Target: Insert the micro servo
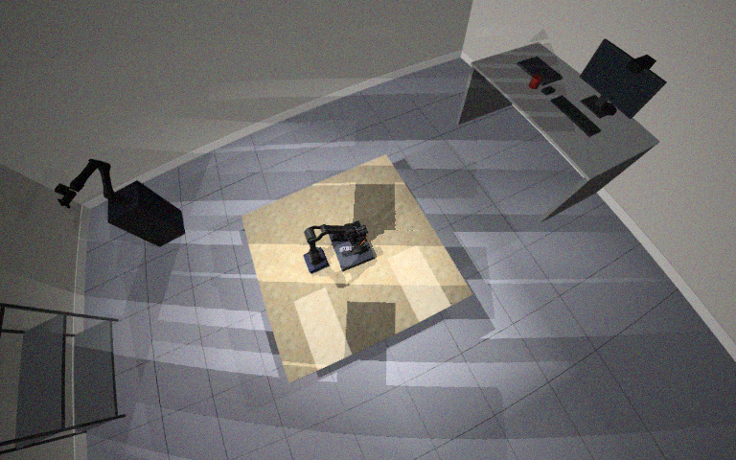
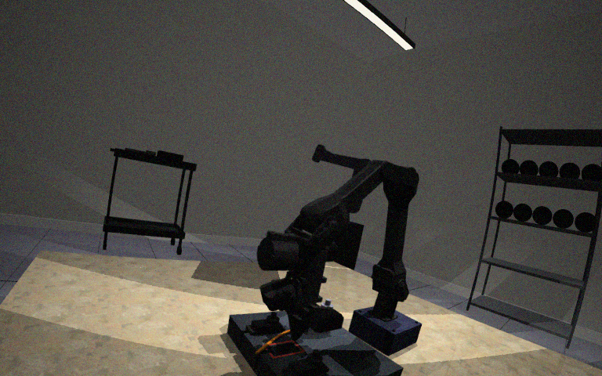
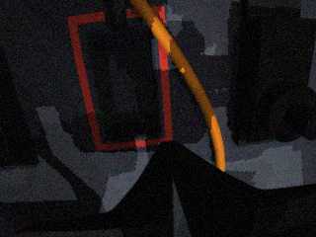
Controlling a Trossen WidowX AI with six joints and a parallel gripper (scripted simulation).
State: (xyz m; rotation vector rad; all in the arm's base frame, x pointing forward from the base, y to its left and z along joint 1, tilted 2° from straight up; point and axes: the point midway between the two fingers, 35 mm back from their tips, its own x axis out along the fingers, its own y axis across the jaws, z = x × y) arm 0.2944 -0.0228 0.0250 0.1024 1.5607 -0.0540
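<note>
Now gripper (image 1: 362, 250) (image 2: 296, 335) (image 3: 168, 148) fully shut, apparently empty.

From here the pocket's inside (image 3: 120, 84) is too dark to read; the orange cable (image 3: 190, 81) (image 2: 271, 341) runs out past the wrist view's top edge. The shelf rack (image 2: 493, 190) is cut off at the exterior view's right edge.

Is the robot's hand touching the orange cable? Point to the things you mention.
Cannot tell. In the wrist view, the orange cable (image 1: 364, 242) (image 2: 272, 341) (image 3: 197, 91) disappears behind the hand (image 1: 356, 249) (image 2: 296, 335) (image 3: 173, 144), so any touch or gap there is hidden.
</note>
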